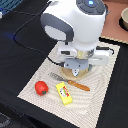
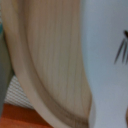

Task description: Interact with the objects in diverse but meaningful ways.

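A shiny red tomato [image 1: 41, 87] lies on the striped placemat [image 1: 102, 87] toward the exterior view's left. Beside it is a yellow box with a red label [image 1: 63, 93]. My gripper [image 1: 75, 67] hangs low over a tan plate [image 1: 86, 74], and a white fingertip shows below it. The wrist view is very close and blurred. It shows the tan plate's rim [image 2: 47, 65] beside a white surface with dark streaks [image 2: 107, 70] that I cannot identify. No fingers show there.
A wooden-handled knife [image 1: 79, 85] lies on the mat in front of the plate. A black cable [image 1: 22, 30] runs over the dark table behind the arm. A bowl [image 1: 124, 18] stands at the far right corner.
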